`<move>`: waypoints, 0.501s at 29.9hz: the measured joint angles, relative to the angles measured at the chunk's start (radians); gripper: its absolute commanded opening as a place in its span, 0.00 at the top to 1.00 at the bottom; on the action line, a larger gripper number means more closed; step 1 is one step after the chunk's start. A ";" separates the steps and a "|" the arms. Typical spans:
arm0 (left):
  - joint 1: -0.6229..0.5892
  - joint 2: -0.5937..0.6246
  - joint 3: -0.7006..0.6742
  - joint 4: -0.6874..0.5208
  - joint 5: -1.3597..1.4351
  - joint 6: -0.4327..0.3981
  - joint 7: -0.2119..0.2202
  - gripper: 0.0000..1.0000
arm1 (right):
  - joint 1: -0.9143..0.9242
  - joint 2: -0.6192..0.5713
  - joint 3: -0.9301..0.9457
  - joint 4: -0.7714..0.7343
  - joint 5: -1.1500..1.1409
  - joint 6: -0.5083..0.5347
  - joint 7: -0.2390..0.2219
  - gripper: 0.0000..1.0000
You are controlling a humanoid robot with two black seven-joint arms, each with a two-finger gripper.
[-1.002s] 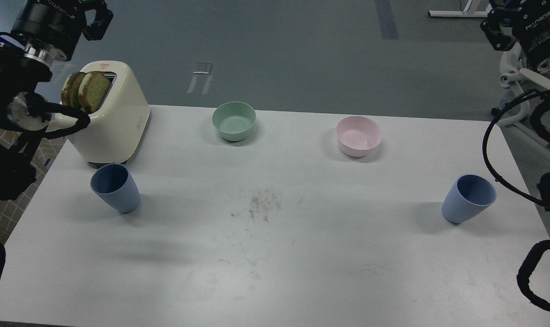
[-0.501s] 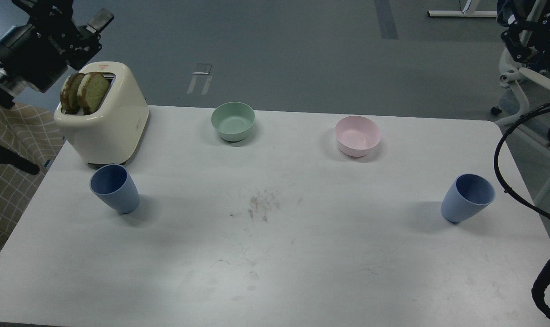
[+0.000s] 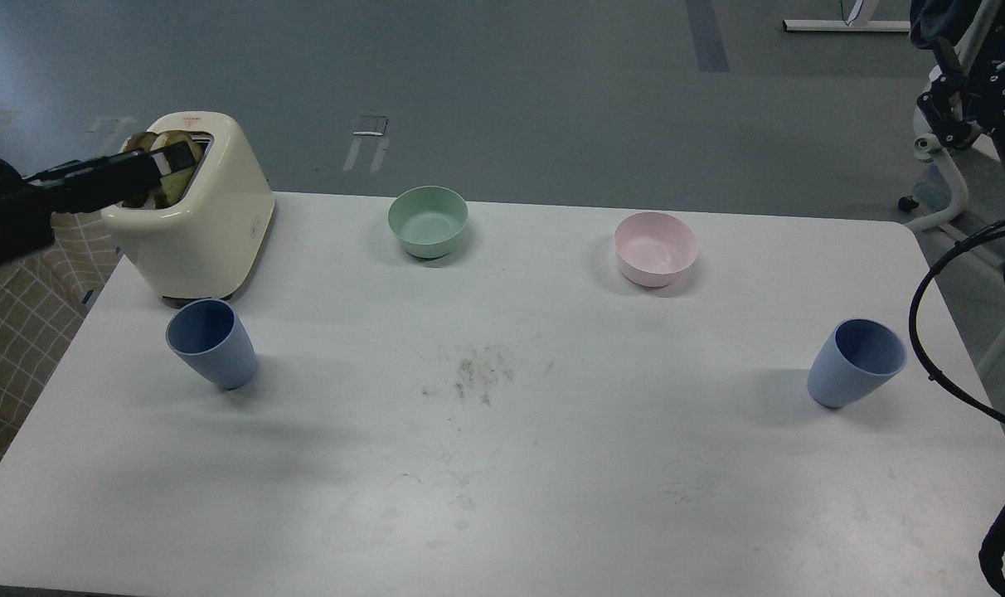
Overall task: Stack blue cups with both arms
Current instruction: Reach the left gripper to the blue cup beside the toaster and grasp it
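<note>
Two pale-blue cups stand upright on the white table [image 3: 502, 464]. One cup [image 3: 212, 344] is at the left, in front of the toaster. The other cup [image 3: 855, 363] is near the right edge. My left gripper [image 3: 171, 162] reaches in from the left edge, level with the toaster's top and well above and behind the left cup. It is seen side-on, so its fingers cannot be told apart. My right gripper [image 3: 942, 91] is at the top right corner, far above and behind the right cup. It is dark and partly cut off. Neither gripper holds anything.
A cream toaster [image 3: 208, 224] with bread slices stands at the back left. A green bowl [image 3: 428, 220] and a pink bowl [image 3: 655, 247] sit along the back. Black cables [image 3: 925, 332] loop beside the table's right edge. Dark smudges [image 3: 473, 373] mark the table's middle.
My left arm has swung down, so its gripper now points right across the toaster's top. My right arm has drawn back toward the top right corner. The cups have not moved.
</note>
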 measured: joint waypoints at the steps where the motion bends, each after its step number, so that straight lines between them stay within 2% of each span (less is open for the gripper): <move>1: 0.002 0.004 0.013 0.000 0.046 0.013 0.000 0.14 | -0.001 -0.001 0.000 0.000 0.000 0.000 0.000 0.00; 6: 0.007 0.009 0.114 0.032 0.259 0.096 -0.001 0.15 | -0.005 -0.002 0.001 0.000 0.000 0.001 0.002 0.00; 11: 0.008 -0.015 0.226 0.132 0.300 0.175 0.000 0.20 | -0.005 -0.002 0.001 0.000 0.000 0.004 0.002 0.00; 15: 0.006 -0.052 0.254 0.191 0.301 0.196 -0.001 0.22 | -0.005 -0.002 0.001 -0.001 0.000 0.014 0.002 0.00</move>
